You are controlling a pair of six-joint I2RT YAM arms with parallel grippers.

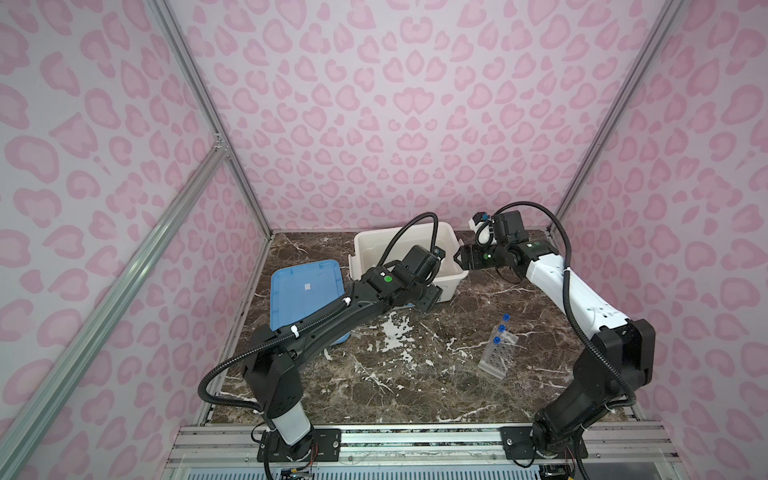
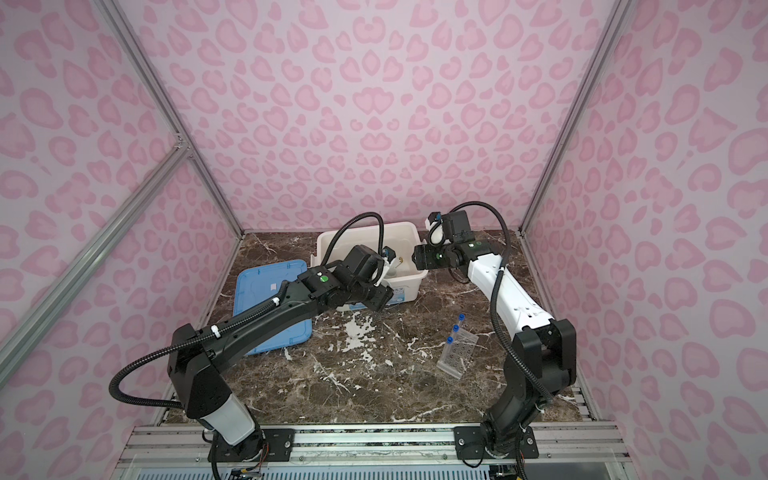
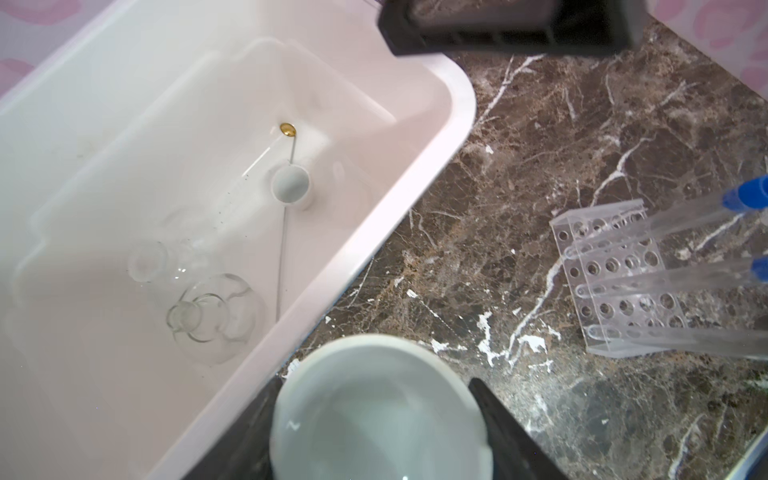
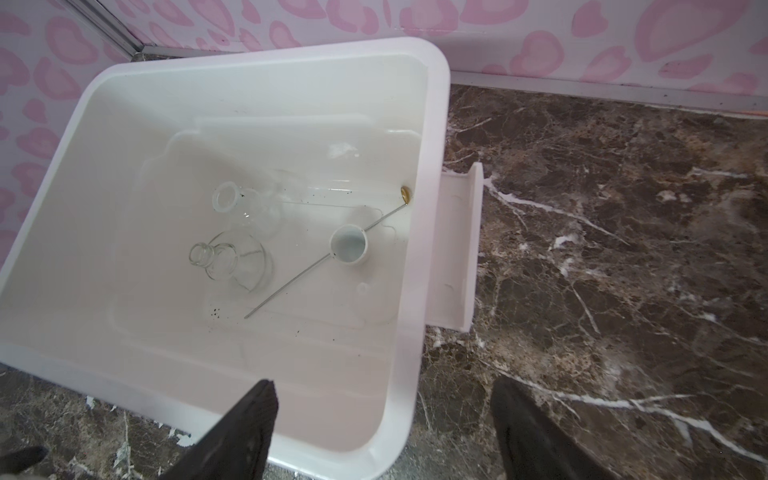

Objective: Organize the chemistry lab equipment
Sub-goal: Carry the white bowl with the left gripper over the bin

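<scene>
My left gripper (image 3: 376,399) is shut on a white ceramic dish (image 3: 380,411), held above the table just beside the front rim of the white box (image 3: 374,232). In both top views this gripper (image 1: 428,299) sits at the box's near side. Inside the box lie two clear glass flasks (image 4: 232,259) (image 4: 245,203), a second small white dish (image 4: 349,243) and a thin metal rod (image 4: 299,278) with a gold tip. My right gripper (image 4: 382,415) is open, its jaws straddling the box's corner, nothing between them. The clear rack (image 1: 498,353) with blue-capped test tubes (image 1: 506,318) stands on the table at right.
A flat blue lid (image 1: 307,295) lies on the marble table (image 1: 395,386) left of the box, partly under my left arm. The box (image 1: 399,232) stands near the back wall. A white handle flap (image 4: 457,245) juts from the box's side.
</scene>
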